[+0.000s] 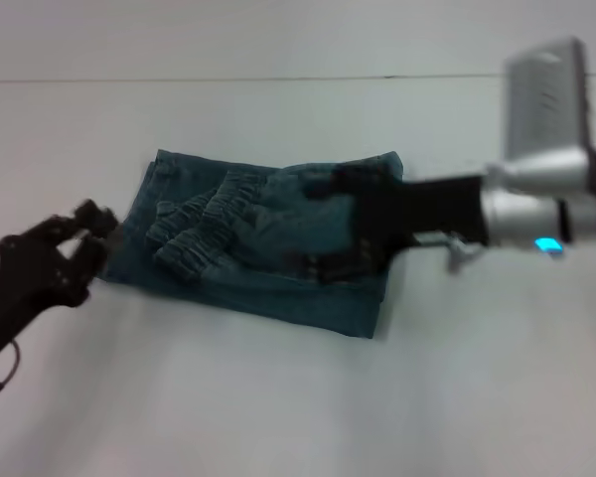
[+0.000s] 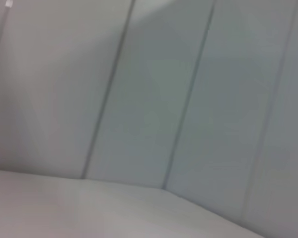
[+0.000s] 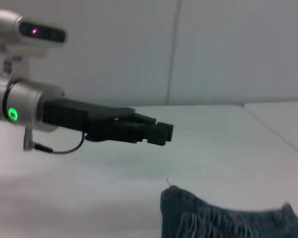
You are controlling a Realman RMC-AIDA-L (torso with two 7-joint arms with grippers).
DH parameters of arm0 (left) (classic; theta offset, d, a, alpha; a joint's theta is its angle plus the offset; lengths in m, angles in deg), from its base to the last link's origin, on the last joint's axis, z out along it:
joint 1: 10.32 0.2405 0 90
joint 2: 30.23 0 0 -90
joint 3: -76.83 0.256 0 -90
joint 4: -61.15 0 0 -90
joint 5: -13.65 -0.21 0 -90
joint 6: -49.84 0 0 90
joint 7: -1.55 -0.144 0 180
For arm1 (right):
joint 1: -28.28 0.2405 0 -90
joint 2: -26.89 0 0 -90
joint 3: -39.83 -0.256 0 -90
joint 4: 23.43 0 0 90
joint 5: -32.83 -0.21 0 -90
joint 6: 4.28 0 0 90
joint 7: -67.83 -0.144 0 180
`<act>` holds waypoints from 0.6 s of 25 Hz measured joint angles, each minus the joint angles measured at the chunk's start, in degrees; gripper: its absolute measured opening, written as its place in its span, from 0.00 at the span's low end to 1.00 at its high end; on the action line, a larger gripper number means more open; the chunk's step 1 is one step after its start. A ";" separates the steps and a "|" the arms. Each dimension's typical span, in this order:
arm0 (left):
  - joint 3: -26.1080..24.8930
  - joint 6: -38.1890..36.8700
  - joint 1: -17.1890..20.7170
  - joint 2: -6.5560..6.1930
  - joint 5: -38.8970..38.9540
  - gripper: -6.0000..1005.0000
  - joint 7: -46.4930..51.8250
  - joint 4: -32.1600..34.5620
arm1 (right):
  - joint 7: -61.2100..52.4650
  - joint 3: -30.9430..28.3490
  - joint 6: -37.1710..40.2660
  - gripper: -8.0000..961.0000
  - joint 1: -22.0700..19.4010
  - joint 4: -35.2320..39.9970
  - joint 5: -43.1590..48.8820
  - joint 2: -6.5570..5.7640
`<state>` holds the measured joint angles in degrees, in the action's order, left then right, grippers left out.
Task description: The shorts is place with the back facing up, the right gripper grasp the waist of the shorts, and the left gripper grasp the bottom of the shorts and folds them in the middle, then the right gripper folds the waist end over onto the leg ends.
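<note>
The denim shorts (image 1: 278, 288) lie folded on the white table (image 1: 278, 397), and their ruffled elastic waist (image 1: 204, 229) rests on top of the lower layer, toward the left. My right gripper (image 1: 323, 224) reaches in from the right and hovers open over the shorts' right half, holding nothing. My left gripper (image 1: 89, 237) stands nearly closed just off the shorts' left edge, clear of the cloth. In the right wrist view the left gripper (image 3: 161, 131) hangs above the table beyond a corner of the shorts (image 3: 228, 220). I cannot make out the bottom of the shorts.
The left wrist view shows only a panelled wall (image 2: 154, 99) and a strip of table (image 2: 64, 208). A seam between two table surfaces runs along the table's far edge. A second table surface (image 3: 283, 119) sits to one side in the right wrist view.
</note>
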<state>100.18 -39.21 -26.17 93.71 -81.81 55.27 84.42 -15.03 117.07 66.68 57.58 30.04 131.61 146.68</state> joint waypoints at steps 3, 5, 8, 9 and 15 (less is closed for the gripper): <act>1.69 -0.16 -1.49 -0.51 -5.35 0.15 4.19 2.26 | 1.66 0.07 0.20 0.95 -5.99 -0.36 -2.92 0.25; 2.68 -0.32 -2.84 -1.08 -9.66 0.27 8.35 4.15 | 3.07 0.24 0.33 0.95 -8.87 -0.64 -4.12 0.32; 3.21 -1.59 -5.26 -2.32 -15.93 0.45 11.73 5.24 | 4.58 -0.15 0.55 0.95 -12.13 -1.55 -5.01 0.23; 3.22 -2.18 -6.01 -2.70 -17.67 0.49 12.10 5.32 | 5.65 -0.54 0.92 0.95 -13.06 -2.32 -5.38 0.14; 3.07 -5.88 -8.61 -4.14 -24.96 0.65 13.40 6.87 | 16.85 -7.76 8.37 0.95 -14.27 -9.77 -5.55 -0.39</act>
<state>103.25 -45.09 -34.78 89.57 -106.77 68.67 91.29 1.82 109.31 75.05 43.31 20.27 126.06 146.29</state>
